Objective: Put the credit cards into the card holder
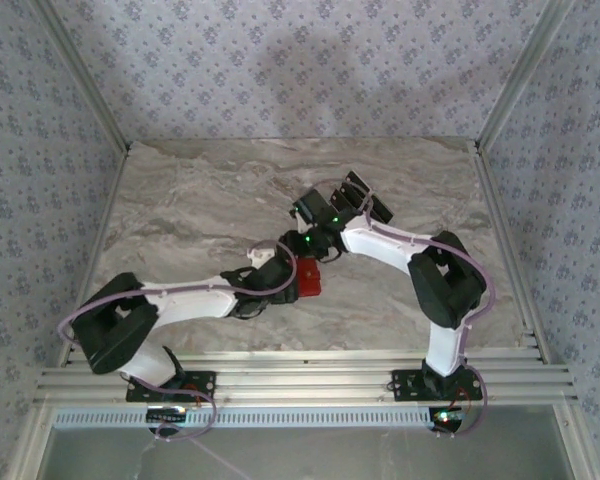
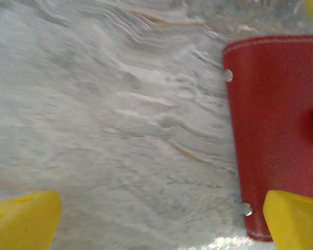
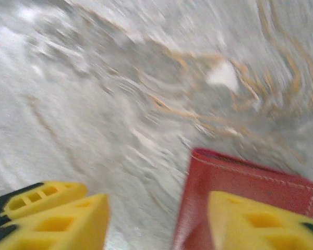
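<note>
The red card holder (image 1: 309,278) lies flat on the marble table, red outside facing up. My left gripper (image 1: 280,272) is low at its left edge, jaws wide open. In the left wrist view the card holder (image 2: 276,130) sits to the right and one yellow finger (image 2: 295,221) overlaps its near corner. My right gripper (image 1: 306,250) comes down at its far edge, also open. In the blurred right wrist view one finger (image 3: 261,224) is over the card holder (image 3: 240,179) and the other (image 3: 57,219) is over bare table. Two black credit cards (image 1: 366,197) lie just behind the right wrist.
The marble table (image 1: 200,210) has bare room to the left and at the back. Aluminium frame rails (image 1: 280,375) run along the near edge, with patterned walls on three sides. The two grippers are close together above the card holder.
</note>
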Robot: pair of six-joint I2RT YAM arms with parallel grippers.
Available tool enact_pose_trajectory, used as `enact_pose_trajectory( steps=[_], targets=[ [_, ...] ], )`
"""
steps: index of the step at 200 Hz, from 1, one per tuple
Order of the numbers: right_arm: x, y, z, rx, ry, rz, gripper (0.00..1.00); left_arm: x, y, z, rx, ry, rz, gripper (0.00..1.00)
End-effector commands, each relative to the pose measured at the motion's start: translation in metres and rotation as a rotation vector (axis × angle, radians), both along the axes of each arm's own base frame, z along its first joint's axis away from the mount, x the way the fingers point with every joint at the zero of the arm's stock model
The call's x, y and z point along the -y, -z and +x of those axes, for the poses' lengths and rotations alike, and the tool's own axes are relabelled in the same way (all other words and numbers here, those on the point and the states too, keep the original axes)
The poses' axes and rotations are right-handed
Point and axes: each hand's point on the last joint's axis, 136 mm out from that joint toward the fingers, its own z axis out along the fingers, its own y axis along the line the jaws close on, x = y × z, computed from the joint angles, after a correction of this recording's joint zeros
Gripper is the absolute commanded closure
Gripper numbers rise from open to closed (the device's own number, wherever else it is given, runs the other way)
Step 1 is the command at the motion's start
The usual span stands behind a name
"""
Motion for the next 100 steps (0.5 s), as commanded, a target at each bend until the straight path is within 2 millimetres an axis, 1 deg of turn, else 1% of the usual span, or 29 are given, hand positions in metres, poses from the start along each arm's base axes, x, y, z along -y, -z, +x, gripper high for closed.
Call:
enact_pose_trajectory(
  steps=[1, 13, 17, 20, 38, 54, 70, 78, 89, 100],
  targets=[
    [0.004, -0.046, 0.014, 0.032, 0.026, 0.061, 0.25, -0.012, -0.067, 0.014, 0.143, -0.013, 0.012, 0.0],
    [0.011, -0.066, 0.02, 0.061, 0.047, 0.081, 0.15, -0.025, -0.092, 0.021, 0.203, -0.038, 0.025, 0.0],
    [0.015, -0.072, 0.022, 0.071, 0.056, 0.088, 0.03, -0.03, -0.099, 0.023, 0.219, -0.048, 0.033, 0.0],
    [0.018, -0.076, 0.023, 0.078, 0.061, 0.093, 0.0, -0.034, -0.104, 0.025, 0.233, -0.057, 0.038, 0.0],
    [0.041, -0.104, 0.03, 0.141, 0.105, 0.118, 0.0, -0.059, -0.131, 0.037, 0.277, -0.108, 0.053, 0.0],
    [0.071, -0.125, 0.035, 0.195, 0.163, 0.117, 0.0, -0.087, -0.157, 0.05, 0.341, -0.176, 0.076, 0.0],
    [0.101, -0.142, 0.043, 0.26, 0.226, 0.101, 0.0, -0.108, -0.184, 0.061, 0.425, -0.202, 0.111, 0.0],
    [0.119, -0.148, 0.046, 0.295, 0.265, 0.083, 0.0, -0.118, -0.2, 0.066, 0.489, -0.216, 0.144, 0.0],
    [0.144, -0.157, 0.052, 0.344, 0.325, 0.055, 0.0, -0.125, -0.221, 0.072, 0.584, -0.216, 0.165, 0.0],
    [0.174, -0.163, 0.059, 0.384, 0.409, 0.025, 0.0, -0.133, -0.239, 0.077, 0.671, -0.209, 0.184, 0.0]
  ],
)
